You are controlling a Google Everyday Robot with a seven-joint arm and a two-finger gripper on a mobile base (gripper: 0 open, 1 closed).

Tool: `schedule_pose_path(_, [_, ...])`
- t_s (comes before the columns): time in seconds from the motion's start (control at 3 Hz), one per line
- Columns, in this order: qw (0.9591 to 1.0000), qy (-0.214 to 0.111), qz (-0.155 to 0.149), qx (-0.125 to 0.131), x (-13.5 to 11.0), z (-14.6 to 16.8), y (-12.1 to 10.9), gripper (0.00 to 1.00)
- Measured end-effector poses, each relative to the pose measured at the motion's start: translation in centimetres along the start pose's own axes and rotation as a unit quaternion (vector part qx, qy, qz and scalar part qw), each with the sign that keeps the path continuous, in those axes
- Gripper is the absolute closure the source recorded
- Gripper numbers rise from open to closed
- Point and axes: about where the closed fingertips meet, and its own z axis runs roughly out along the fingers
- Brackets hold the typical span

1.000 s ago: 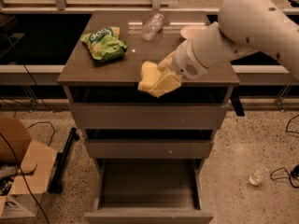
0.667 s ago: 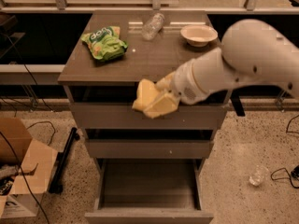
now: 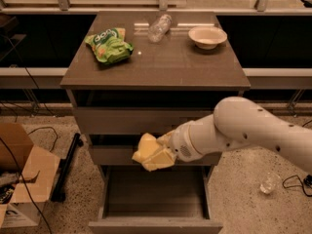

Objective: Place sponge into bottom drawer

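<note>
The pale yellow sponge (image 3: 146, 151) is held in my gripper (image 3: 158, 155), in front of the middle drawer front and just above the open bottom drawer (image 3: 155, 194). My white arm (image 3: 243, 130) reaches in from the right. The gripper is shut on the sponge, and its yellowish fingers blend with the foam. The bottom drawer is pulled out and its inside looks empty. The two drawers above it are closed.
On the cabinet top (image 3: 156, 65) lie a green snack bag (image 3: 108, 45), a clear plastic bottle (image 3: 159, 27) and a white bowl (image 3: 207, 36). A cardboard box (image 3: 19, 179) and a black bar (image 3: 66, 167) are on the floor at left. A clear cup (image 3: 268, 183) lies at right.
The arm has lowered the sponge from the cabinet's top front edge down to the middle drawer's level, above the open bottom drawer.
</note>
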Motion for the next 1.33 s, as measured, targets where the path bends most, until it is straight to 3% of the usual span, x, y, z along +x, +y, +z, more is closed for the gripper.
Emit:
schedule_pose_path(0.33, [0.9984, -0.003, 0.055, -0.014, 5.8, 4.3, -0.5, 1.00])
schedule_pose_path(1.0, [0.9982, 0.019, 0.058, 0.000, 6.3, 5.1, -0.8, 1.00])
schedule_pose_path(1.33, [0.9967, 0.031, 0.074, 0.014, 9.4, 7.1, -2.4, 1.00])
